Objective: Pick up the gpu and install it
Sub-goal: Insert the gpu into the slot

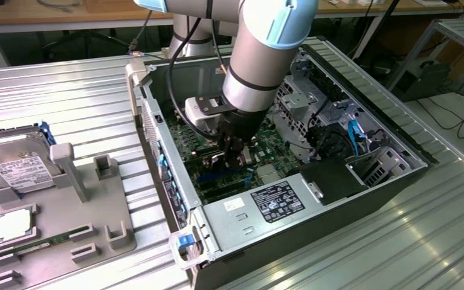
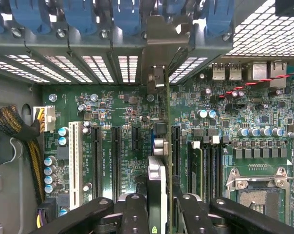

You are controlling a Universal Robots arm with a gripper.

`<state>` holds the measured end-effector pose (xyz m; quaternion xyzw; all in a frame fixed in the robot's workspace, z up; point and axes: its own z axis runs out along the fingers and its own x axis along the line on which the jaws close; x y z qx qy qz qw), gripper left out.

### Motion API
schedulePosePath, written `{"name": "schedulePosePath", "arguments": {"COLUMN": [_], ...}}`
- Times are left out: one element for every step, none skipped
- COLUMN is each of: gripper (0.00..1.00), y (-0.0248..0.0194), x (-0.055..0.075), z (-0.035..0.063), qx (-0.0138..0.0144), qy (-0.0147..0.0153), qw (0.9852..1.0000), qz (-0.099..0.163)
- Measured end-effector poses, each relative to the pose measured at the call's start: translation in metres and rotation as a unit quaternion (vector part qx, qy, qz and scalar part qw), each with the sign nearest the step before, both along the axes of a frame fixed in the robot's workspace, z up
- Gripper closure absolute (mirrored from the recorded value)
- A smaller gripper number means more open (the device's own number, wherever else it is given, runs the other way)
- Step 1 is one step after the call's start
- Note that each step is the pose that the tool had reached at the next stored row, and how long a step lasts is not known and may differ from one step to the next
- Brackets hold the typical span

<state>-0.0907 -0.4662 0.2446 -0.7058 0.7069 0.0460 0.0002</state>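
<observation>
- 1 gpu (image 2: 159, 175), edge-on, upright over the motherboard (image 2: 118, 117) slots inside the open PC case (image 1: 240, 226).
- Clamped between the fingers (image 2: 135, 214) of 1 gripper (image 2: 161, 214).
- Risk, judged: card misaligned w/ slot → jams or bends bracket; could slip if tilted.
- On bench (image 1: 70, 90): 1 hard drive (image 1: 14, 166), 1 memory stick (image 1: 34, 246) in holder.

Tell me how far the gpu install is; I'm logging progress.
Picked up: the gripper holds the gpu edge-on inside the computer case. In hand: it hangs over the motherboard slots. Left: seating, which I can't confirm.
</observation>
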Motion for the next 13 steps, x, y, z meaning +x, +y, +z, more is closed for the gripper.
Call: {"name": "schedulePosePath", "arguments": {"gripper": [0.72, 0.72, 0.72, 0.72, 0.72, 0.72, 0.72, 0.72, 0.72, 0.72, 0.72, 0.72, 0.72], "y": [0.0000, 0.0000, -0.0002, -0.0008, -0.0013, -0.0014, -0.0014, -0.0014, -0.0015, -0.0015, -0.0015, -0.0015, -0.0016], "x": [0.0000, 0.0000, 0.0000, 0.0000, 0.0000, 0.0000, 0.0000, 0.0000, -0.0001, -0.0001, -0.0003, -0.0005, -0.0009], "z": [0.0000, 0.0000, -0.0001, -0.0001, -0.0001, -0.0001, -0.0001, -0.0001, -0.0001, -0.0002, -0.0002, -0.0003, -0.0006], "qx": [0.0000, 0.0000, 0.0001, 0.0001, 0.0001, 0.0001, 0.0000, -0.0001, -0.0001, -0.0001, -0.0001, -0.0001, -0.0001], "qy": [0.0000, 0.0000, 0.0000, 0.0000, 0.0000, -0.0001, 0.0000, 0.0000, 0.0000, 0.0000, 0.0000, 0.0000, 0.0000], "qw": [1.0000, 1.0000, 1.0000, 1.0000, 1.0000, 1.0000, 1.0000, 1.0000, 1.0000, 1.0000, 1.0000, 1.0000, 1.0000], "qz": [0.000, 0.000, 0.000, 0.000, 0.000, 0.000, 0.000, 0.000, 0.000, 0.000, 0.000, 0.000, 0.000]}}
